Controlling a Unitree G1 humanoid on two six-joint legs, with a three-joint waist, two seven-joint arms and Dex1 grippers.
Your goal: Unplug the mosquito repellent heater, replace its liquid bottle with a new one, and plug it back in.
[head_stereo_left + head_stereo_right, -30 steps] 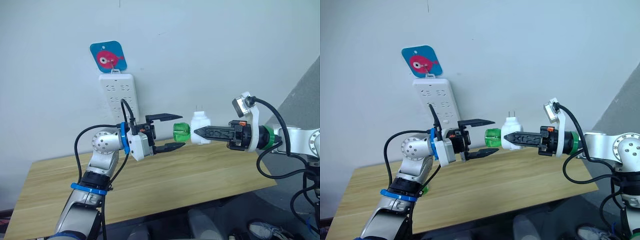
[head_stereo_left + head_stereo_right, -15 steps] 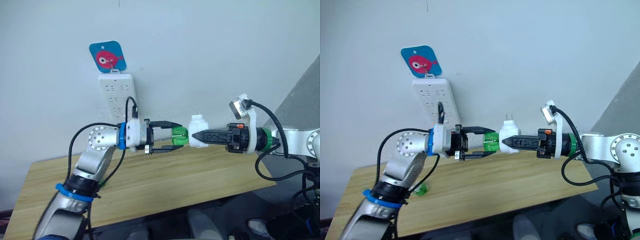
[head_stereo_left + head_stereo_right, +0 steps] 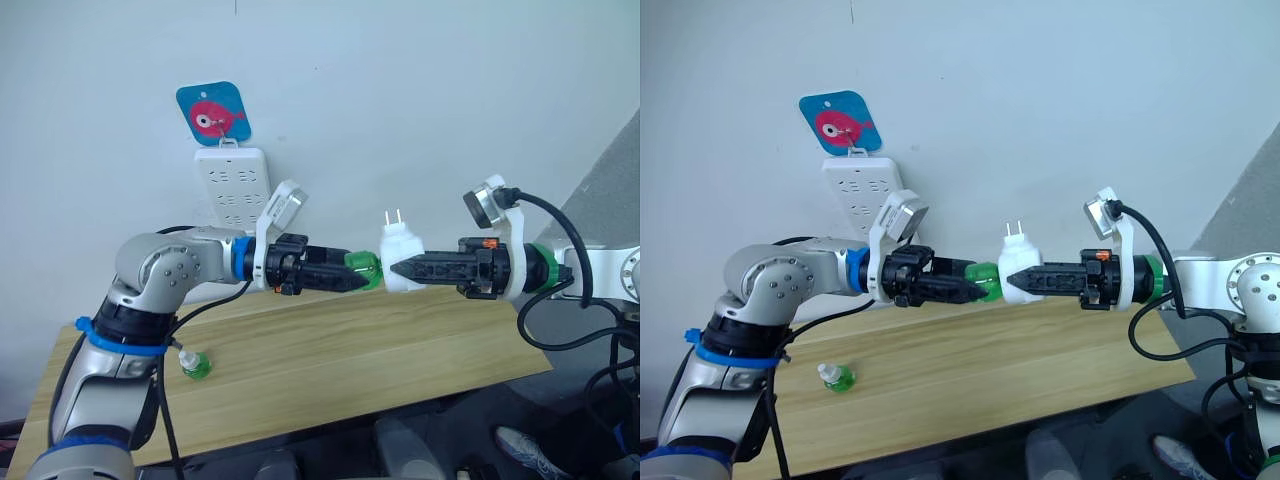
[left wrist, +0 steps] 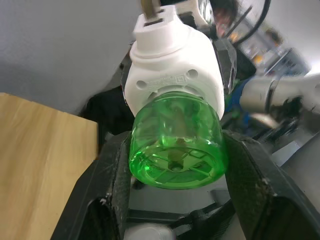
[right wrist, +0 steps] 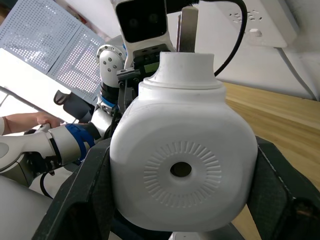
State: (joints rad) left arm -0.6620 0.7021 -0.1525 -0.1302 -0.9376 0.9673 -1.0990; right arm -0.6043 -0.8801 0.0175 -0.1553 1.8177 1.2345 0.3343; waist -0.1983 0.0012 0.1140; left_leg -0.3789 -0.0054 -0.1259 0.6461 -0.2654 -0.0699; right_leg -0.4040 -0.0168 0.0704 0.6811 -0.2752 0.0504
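The mosquito repellent heater (image 3: 400,258) is a small white unit held in mid-air above the table, plug prongs pointing up. My right gripper (image 3: 393,269) is shut on its body from the right. A green liquid bottle (image 3: 364,269) sticks out of the heater toward my left arm. My left gripper (image 3: 348,281) is opening around that bottle, one finger (image 4: 113,185) on each side of it. The right wrist view shows the heater's (image 5: 182,160) round vented face between my fingers (image 5: 282,192). A second small green bottle (image 3: 195,365) lies on the wooden table (image 3: 400,350) near its left front.
A tall white power strip (image 3: 235,185) hangs on the wall under a blue tag with a pink fish (image 3: 213,112), behind my left arm. The table ends just right of my right gripper. A person's hand (image 5: 30,120) is in the right wrist view.
My left gripper moved right, turned at the wrist and is now opening around the green bottle in the heater. The right gripper and heater stayed nearly in place.
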